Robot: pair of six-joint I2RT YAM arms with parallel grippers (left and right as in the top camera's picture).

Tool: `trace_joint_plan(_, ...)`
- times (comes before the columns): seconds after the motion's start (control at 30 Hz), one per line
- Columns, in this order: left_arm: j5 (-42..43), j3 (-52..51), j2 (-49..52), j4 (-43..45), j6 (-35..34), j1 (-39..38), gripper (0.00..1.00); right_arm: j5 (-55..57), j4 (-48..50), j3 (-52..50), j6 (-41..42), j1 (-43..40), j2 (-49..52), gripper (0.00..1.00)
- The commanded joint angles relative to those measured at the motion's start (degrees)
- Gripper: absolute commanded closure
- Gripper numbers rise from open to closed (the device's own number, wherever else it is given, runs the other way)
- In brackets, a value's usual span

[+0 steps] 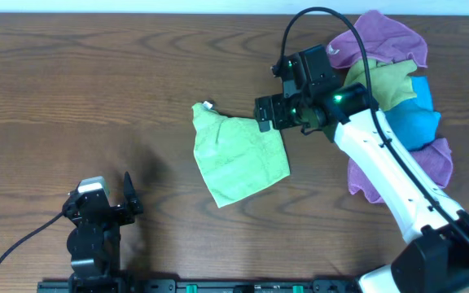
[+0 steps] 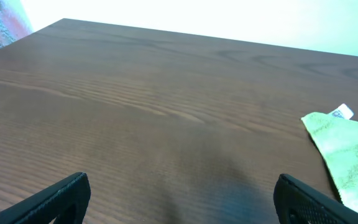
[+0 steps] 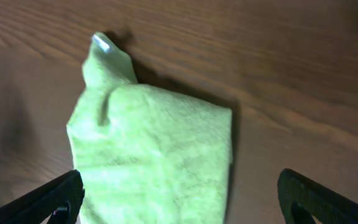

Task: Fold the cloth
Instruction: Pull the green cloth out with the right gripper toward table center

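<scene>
— Distance decided this one. Nearest the base, the left claw (image 2: 184, 200) hung raised by the table's (image 1: 72, 73) front edge, spread wide, nothing between its fingers (image 2: 61, 198).
— And the cloth (image 1: 238, 155)?
— Mid-table, ahead of that claw and off to its right, well apart. It lay flat, looked partly doubled over, long axis running from the white tag (image 1: 208, 105) at its far-left corner toward the near-right.
— So the right arm (image 1: 381, 155) had it?
— Clearly nearer, I'd say. The right claw (image 3: 179, 198) hung just over the cloth's far-right edge, spread too, pinching nothing; its own camera showed green straight below, between the fingers.
— Anything in the way?
— Nothing on the cloth itself. Beyond the arm, at the table's far-right side, lay a pile of other cloths (image 1: 385, 81), purple, olive and blue, near ours but not touching. A loose swing back there could have snagged one, I reckoned.
</scene>
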Motion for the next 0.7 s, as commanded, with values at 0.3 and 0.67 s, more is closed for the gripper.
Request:
trace_joint_plan(0.3,-0.81,-1.33,-0.33,-0.44,0.24,-0.17,0.05,-1.84,-0.52,-0.50,-5.55,6.64,1.92,0.04)
trace_joint_plan(0.67,-0.81,-1.33,-0.33,-0.44,0.22,-0.17,0.05,-1.86,2.71,-0.50,-3.50,12.24,10.03,0.98)
